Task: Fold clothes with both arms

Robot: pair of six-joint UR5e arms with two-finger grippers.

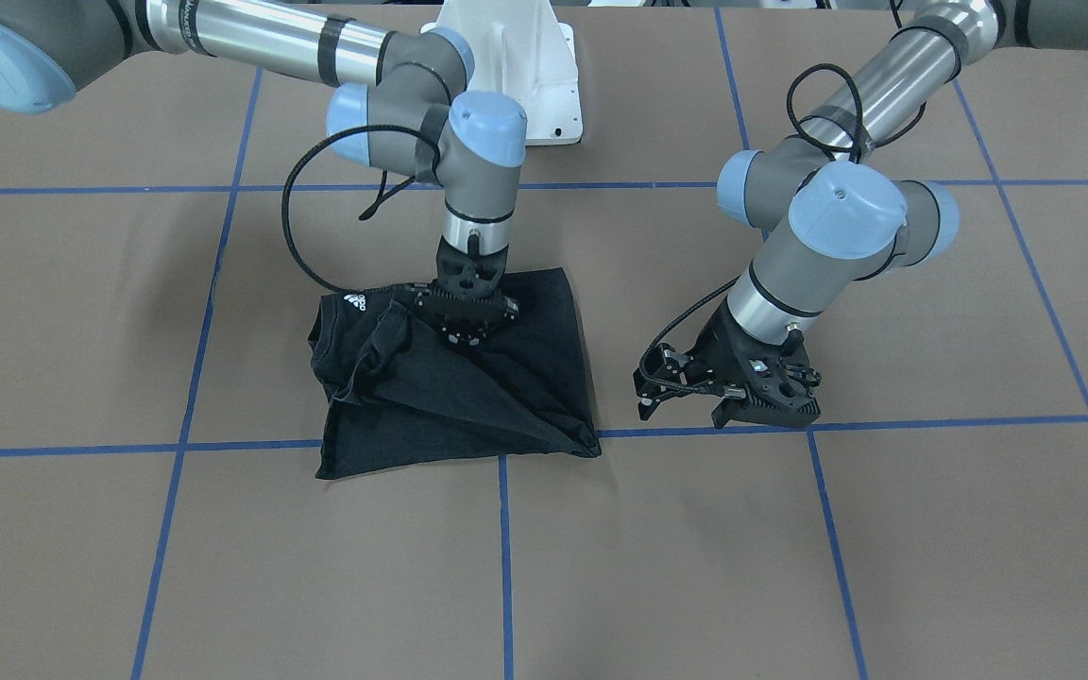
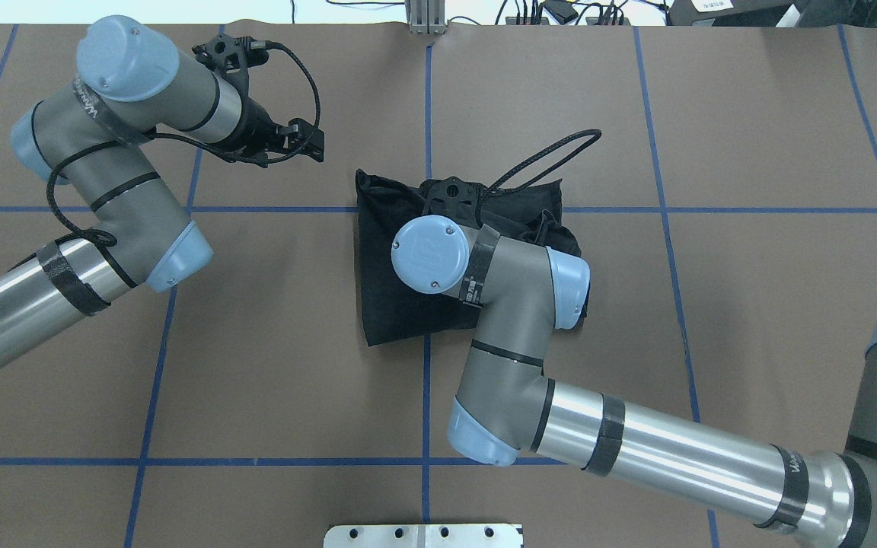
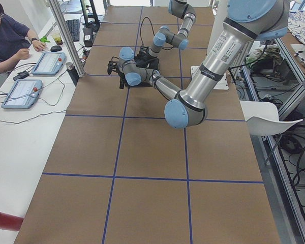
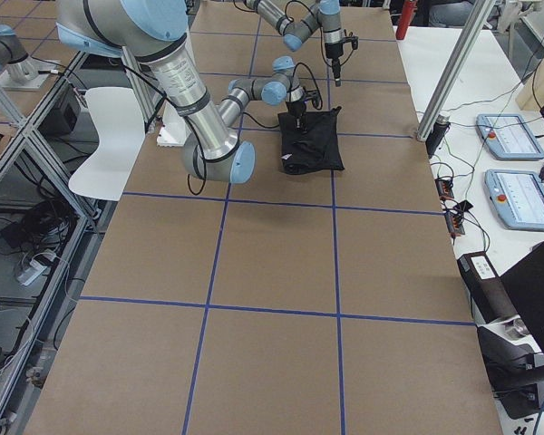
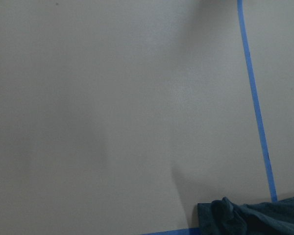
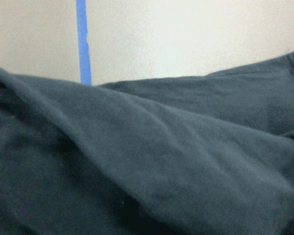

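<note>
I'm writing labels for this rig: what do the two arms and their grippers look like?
Both the left arm and right arm are silver-grey tubes with light blue joint caps, black bands and looping black cables. The left gripper and right gripper are black, skeletal, with two jaws.

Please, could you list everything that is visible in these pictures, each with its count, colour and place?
T-shirt: one, black, folded, at the table's middle.
table: one, brown, under the T-shirt.
tape lines: several, blue, in a grid across the table.
pedestal base: one, white, on the robot's side of the table.
side desk: one, white, along the table's far side.
tablets: two, blue-grey, on the side desk.
chair: one, white, beside the table.
person: one, dark top, seated at the side desk.
right arm: one, silver-grey, over the T-shirt.
left arm: one, silver-grey, beside the T-shirt.
right gripper: one, black, down on the T-shirt.
left gripper: one, black, over bare table, empty.
</note>
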